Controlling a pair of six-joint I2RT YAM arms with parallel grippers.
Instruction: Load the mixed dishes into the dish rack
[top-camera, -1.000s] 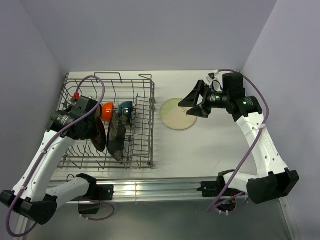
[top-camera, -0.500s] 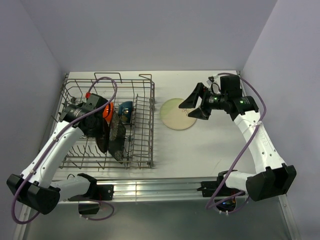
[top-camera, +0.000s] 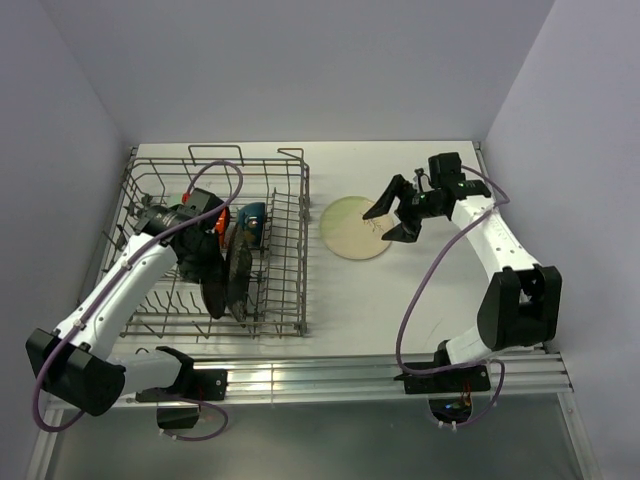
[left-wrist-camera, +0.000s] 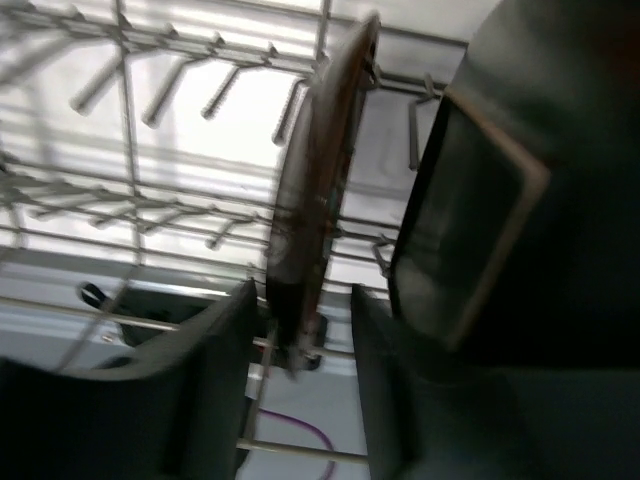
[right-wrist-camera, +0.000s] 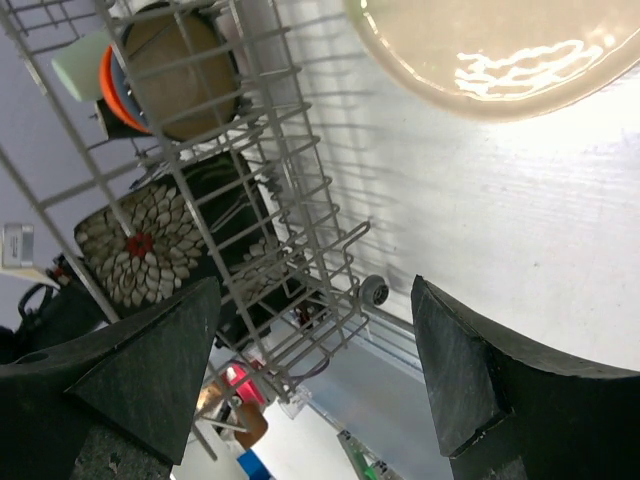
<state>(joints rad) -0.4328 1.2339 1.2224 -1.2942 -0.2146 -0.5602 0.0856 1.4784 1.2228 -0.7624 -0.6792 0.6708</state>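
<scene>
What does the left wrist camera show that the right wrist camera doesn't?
Only the left wrist view: a reddish plate standing on edge in the dish rack, its rim between the fingers of the left pincer. Only the right wrist view: the pale round plate lying on the table, an orange bowl in the rack, and the wide-open right pincer. Both: the rack's wires, and apparently the black square plate, flowered face in the right view, dark back in the left.

Round plate (top-camera: 355, 228) is pale green fading to cream. Square plate (right-wrist-camera: 140, 250): black, white petals, red centre. Grey wire rack (top-camera: 290, 260), orange bowl (top-camera: 217, 224), dark blue bowl (top-camera: 252, 217). Edge-on plate (left-wrist-camera: 315, 180) looks reddish-brown, but it's blurry.
</scene>
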